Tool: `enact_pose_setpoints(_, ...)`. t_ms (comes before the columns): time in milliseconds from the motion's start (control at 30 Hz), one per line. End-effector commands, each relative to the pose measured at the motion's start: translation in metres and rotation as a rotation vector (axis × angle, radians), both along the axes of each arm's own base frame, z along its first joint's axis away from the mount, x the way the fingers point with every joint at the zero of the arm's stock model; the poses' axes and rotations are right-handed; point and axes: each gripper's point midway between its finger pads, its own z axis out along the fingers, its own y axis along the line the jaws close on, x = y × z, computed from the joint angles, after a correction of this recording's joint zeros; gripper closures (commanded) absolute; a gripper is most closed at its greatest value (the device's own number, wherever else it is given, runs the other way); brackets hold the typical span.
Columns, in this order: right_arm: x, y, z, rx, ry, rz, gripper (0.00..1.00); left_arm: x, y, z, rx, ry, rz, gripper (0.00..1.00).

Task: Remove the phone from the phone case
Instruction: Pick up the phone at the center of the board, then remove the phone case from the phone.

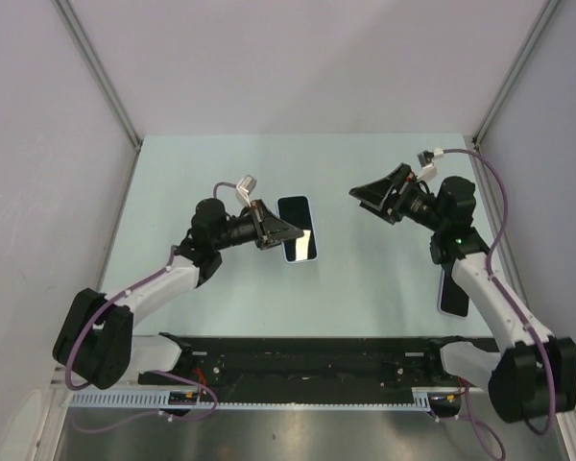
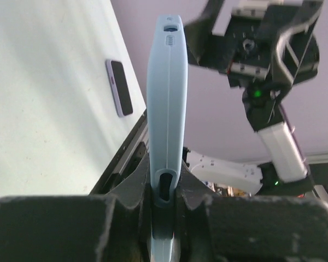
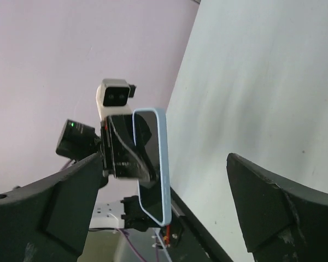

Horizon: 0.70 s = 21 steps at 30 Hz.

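My left gripper [image 1: 276,231] is shut on the long edge of a light blue phone case [image 1: 298,229] and holds it above the table. In the left wrist view the case [image 2: 167,93] stands edge-on between my closed fingers [image 2: 167,183]. In the right wrist view the case [image 3: 163,164] shows a dark glossy face inside its blue rim. My right gripper [image 1: 372,195] is open and empty, right of the case and apart from it, with its fingers [image 3: 65,202] spread wide towards it.
A second dark phone with a lilac edge [image 1: 451,293] lies flat on the pale green table [image 1: 221,173] under the right arm; it also shows in the left wrist view [image 2: 119,87]. A black rail [image 1: 307,360] runs along the near edge.
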Motion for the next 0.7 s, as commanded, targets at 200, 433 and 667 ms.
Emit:
enact_pose_setpoints(200,-0.060,0.029,0.021,0.112,-0.120,0.157,0.18,0.033,0.016,0.129,-0.277,-0.159,0.160,1.00)
enact_pose_setpoints(433,-0.080,0.063,0.048,0.247,-0.176,0.308,0.25,0.033,0.016,0.160,-0.253,-0.211,0.162,1.00)
enact_pose_setpoints(667,-0.086,0.071,0.075,0.374,-0.247,0.353,0.38,0.034,0.017,0.163,-0.232,-0.223,0.169,1.00)
